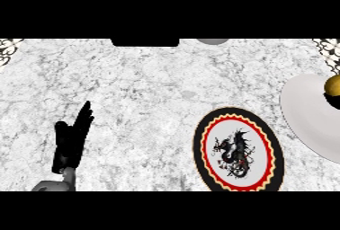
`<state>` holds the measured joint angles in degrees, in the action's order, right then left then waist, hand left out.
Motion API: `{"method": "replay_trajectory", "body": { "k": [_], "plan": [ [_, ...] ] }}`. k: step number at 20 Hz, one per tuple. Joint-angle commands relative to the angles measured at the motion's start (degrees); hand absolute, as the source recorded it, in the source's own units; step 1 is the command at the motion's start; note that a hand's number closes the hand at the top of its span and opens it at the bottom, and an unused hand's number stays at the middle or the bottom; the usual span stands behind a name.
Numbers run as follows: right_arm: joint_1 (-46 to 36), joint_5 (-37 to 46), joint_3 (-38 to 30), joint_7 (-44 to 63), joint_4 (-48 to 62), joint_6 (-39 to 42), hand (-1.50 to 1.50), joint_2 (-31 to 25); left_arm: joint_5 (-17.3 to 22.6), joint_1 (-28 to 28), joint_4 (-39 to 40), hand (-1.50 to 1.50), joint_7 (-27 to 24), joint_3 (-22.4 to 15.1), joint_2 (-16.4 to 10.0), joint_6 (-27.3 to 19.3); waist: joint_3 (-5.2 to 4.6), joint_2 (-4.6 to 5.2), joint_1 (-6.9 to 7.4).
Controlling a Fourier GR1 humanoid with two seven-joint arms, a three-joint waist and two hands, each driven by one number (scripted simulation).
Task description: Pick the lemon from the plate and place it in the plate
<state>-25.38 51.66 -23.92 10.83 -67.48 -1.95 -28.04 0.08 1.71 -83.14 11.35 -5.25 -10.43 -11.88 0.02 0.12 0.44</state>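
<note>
Two plates sit toward the right side of the marble tabletop (pixel 139 90). One is a plain white plate (pixel 306 119) that runs off the right edge. Just beside it, nearer the front edge, is a decorated plate (pixel 225 130) with a black rim, a red ring with a pale scalloped border, and a dark dragon figure on its white middle. One lemon (pixel 333 84) is held by the right hand over the white plate, right at the tabletop's right edge and partly cut off there, with a dark patch just under it. Besides part of the right hand at the lemon, the left hand (pixel 66 146) shows, near the front-left corner, its fingers (pixel 84 117) straight and released, holding nothing, well apart from both plates. Along the far edge are one flat black object (pixel 145 42) and one grey rounded object (pixel 212 41), each only partly seen. Two lacy patterned pieces, left (pixel 9 45) and right (pixel 328 46), mark the far corners
</note>
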Motion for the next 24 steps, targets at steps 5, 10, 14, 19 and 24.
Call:
{"method": "replay_trajectory", "body": {
  "k": [5,10,14,19,24],
  "plan": [
    [-2.83,-3.39,-1.14,-8.02,19.66,3.24,1.50,-2.55,-1.25,2.45,-3.60,0.00,5.45,0.05,-0.06,-0.85,0.09,0.13,0.65],
    [-3.93,-3.88,-0.64,-10.45,28.24,11.83,-1.50,-7.50,-0.31,-0.53,-1.55,0.00,0.34,0.46,0.27,1.26,0.03,0.15,0.47],
    [-3.90,-5.16,-0.05,-20.36,32.04,9.07,-1.50,-7.14,-1.12,-1.81,-6.26,0.00,3.74,0.91,-0.20,0.44,0.05,-0.01,0.35],
    [-6.86,-17.57,-9.62,-29.39,28.50,11.36,-1.50,-6.61,-0.21,-1.75,-4.20,0.00,2.21,1.87,-0.71,1.32,0.14,-0.19,-0.04],
    [-4.59,-29.56,-19.69,-32.84,28.71,14.95,-1.50,-4.97,-1.61,-1.93,-2.97,0.00,1.43,0.70,1.17,-0.20,0.07,-0.30,-1.28]
  ]
}}
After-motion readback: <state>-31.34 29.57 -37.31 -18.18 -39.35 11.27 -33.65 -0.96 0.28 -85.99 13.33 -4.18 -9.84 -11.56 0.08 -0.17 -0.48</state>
